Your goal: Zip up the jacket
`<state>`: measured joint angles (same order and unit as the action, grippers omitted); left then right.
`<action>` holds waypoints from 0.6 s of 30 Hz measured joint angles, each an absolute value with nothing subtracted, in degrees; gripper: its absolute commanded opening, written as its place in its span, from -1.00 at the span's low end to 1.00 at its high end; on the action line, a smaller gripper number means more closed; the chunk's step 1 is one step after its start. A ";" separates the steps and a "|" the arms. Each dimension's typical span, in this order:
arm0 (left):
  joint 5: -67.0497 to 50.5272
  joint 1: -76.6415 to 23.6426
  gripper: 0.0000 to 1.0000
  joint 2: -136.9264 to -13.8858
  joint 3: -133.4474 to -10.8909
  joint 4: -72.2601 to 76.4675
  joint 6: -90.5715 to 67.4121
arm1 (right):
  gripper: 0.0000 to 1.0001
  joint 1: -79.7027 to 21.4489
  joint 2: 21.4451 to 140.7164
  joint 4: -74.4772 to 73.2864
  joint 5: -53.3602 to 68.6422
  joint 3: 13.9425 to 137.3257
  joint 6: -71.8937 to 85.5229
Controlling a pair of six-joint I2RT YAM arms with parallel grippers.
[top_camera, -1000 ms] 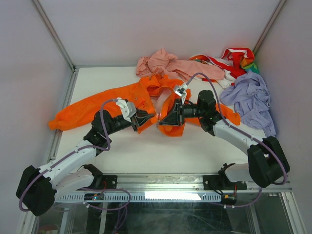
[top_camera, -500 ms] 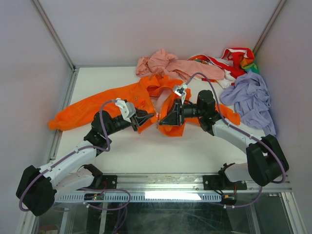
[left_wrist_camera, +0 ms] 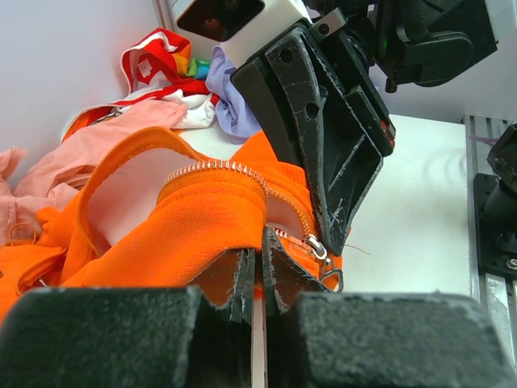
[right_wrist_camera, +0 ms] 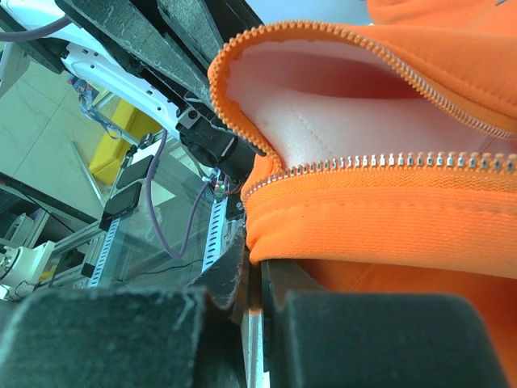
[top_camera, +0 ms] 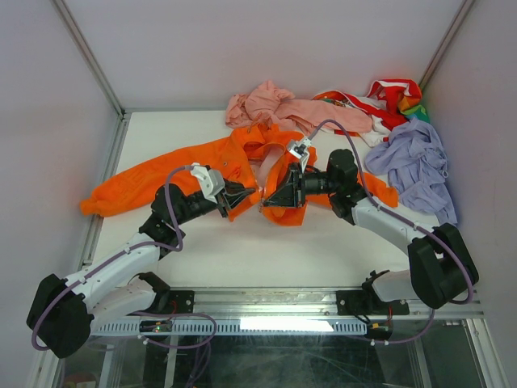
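Observation:
The orange jacket [top_camera: 182, 166] lies across the middle of the table, one sleeve stretched left. Its front is open, with pale lining and metal zipper teeth [left_wrist_camera: 218, 168] showing. My left gripper [top_camera: 252, 196] is shut on the jacket's left front edge [left_wrist_camera: 194, 234]. The silver zipper slider [left_wrist_camera: 317, 247] hangs just right of its fingers. My right gripper [top_camera: 265, 202] faces it, shut on the right front edge [right_wrist_camera: 380, 218], with the zipper teeth [right_wrist_camera: 388, 160] just above its fingers. The two grippers' tips nearly touch.
A pale pink garment [top_camera: 283, 109] lies behind the jacket. A lilac garment [top_camera: 416, 166] lies at the right. A red, white and multicoloured piece [top_camera: 388, 99] sits at the back right corner. Frame posts and walls close in the sides.
The right gripper has stayed still with its fold of jacket. The left arm has hardly moved.

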<state>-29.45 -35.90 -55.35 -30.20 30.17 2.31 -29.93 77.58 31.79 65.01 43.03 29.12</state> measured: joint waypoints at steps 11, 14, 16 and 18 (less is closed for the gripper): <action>-28.58 -35.90 -1.00 -55.35 -30.04 31.83 2.22 | -1.00 -29.93 77.58 31.88 65.39 43.03 29.54; -28.60 -35.90 -1.00 -55.35 -30.02 32.14 2.09 | -1.00 -29.93 77.58 31.90 65.39 43.03 29.69; -28.60 -35.90 -1.00 -55.35 -30.04 32.27 2.07 | -1.00 -29.93 77.58 31.92 65.39 43.03 29.78; -28.60 -35.88 -1.00 -55.35 -30.04 32.27 2.04 | -1.00 -29.93 77.58 31.94 65.39 43.03 29.95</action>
<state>-28.60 -35.88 -55.35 -30.04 32.27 2.04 -29.93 77.58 31.94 65.39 43.03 29.95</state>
